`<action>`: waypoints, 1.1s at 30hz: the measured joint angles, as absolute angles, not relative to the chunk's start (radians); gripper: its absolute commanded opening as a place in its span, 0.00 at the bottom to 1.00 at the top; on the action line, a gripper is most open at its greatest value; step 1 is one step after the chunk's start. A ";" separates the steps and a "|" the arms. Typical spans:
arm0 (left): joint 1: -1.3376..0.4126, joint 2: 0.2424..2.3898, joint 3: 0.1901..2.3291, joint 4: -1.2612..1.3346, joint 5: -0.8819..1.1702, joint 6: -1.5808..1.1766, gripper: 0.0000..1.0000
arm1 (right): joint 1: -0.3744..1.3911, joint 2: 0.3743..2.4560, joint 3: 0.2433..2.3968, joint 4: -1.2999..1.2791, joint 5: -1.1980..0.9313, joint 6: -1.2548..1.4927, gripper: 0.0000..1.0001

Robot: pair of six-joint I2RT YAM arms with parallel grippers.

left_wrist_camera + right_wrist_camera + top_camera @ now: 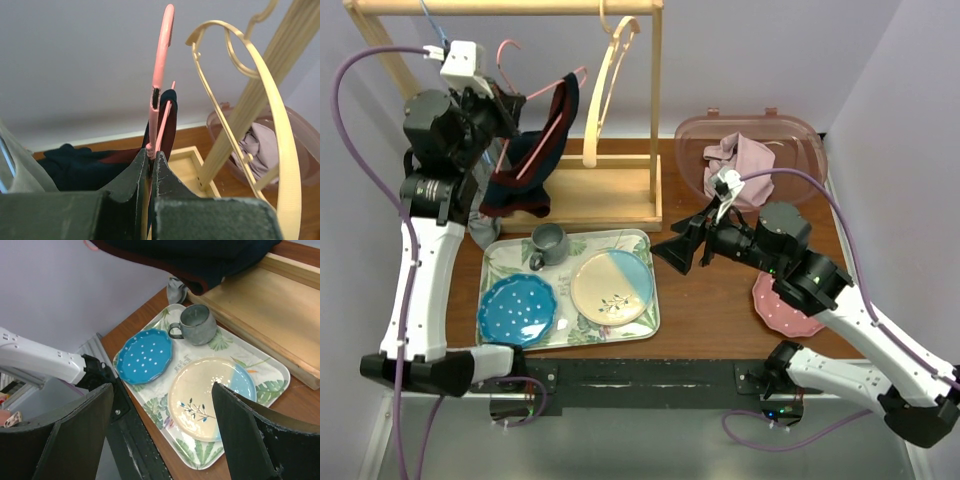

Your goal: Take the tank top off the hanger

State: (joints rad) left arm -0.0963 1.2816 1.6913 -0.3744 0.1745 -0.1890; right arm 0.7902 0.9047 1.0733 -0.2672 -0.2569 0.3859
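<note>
The task is only starting. The left gripper (152, 161) is pinching the top part of the pink hanger (161, 75), with its jaws closed tight on it. The hanger seems to be hanging free of the rail, and the top view is showing its hook clearly. The dark tank top (525, 175) is still draped on this hanger, at about 10 o'clock on the table, with its lower hem sagging onto the base of the wooden rack (610, 195). So nothing is removed yet, and the whole pulling off is remaining.

The right gripper (672, 256) is hovering near the table centre, with its jaws spread wide and holding nothing, and is pointing toward 9 o'clock.

A cream hanger (605, 90) is hanging on the rack at 3 o'clock from the tank top, quite near, and it could be catching the cloth. Below the garment, at 6 o'clock, a tray (610, 335) is carrying a mug (548, 243), a blue plate (517, 310) and a cream plate (612, 287). At 2 o'clock a pink bin (800, 135) is holding some cloth.
</note>
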 measured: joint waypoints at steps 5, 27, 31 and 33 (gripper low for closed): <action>-0.096 1.167 1.569 -0.387 0.228 -0.226 0.00 | 0.814 0.938 1.073 -0.199 -0.287 0.395 0.82; -0.096 1.009 1.378 -0.386 0.378 -0.359 0.00 | 1.183 1.436 1.196 0.355 -0.222 0.028 0.84; -0.096 0.982 1.350 -0.365 0.401 -0.405 0.00 | 1.184 1.505 1.212 0.447 -0.223 -0.025 0.84; -0.096 0.971 1.341 -0.361 0.408 -0.428 0.00 | 1.184 1.542 1.240 0.472 -0.222 -0.049 0.84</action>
State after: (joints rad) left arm -0.0963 0.9707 1.3411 -0.3607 0.4084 -0.4278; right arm 1.1839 1.5421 1.2400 0.4721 -0.2222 -0.0494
